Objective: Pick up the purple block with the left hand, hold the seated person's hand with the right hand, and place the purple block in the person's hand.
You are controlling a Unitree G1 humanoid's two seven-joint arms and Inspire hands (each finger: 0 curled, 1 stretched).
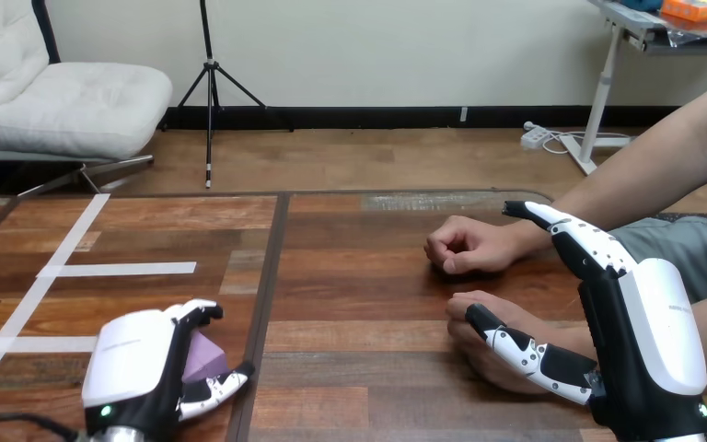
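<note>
Purple block [204, 357], 1, inside curled left hand [133, 364]; bent-fingered right hand [649, 331] near person's 2 hands [468, 247] [490, 366].

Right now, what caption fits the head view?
Left hand curls round purple block; right hand open, thumb over the person's nearer hand.

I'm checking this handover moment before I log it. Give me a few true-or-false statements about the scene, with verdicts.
1. The left hand has the block between its curled fingers and thumb. True.
2. The block lies in the person's hand. False: it is at the left hand, across the table from the person.
3. The person's far hand is a fist. True.
4. The right hand is shut on the far hand. False: its fingers are open, and its thumb lies over the near hand.
5. White tape marks the table's left part. True.
</note>
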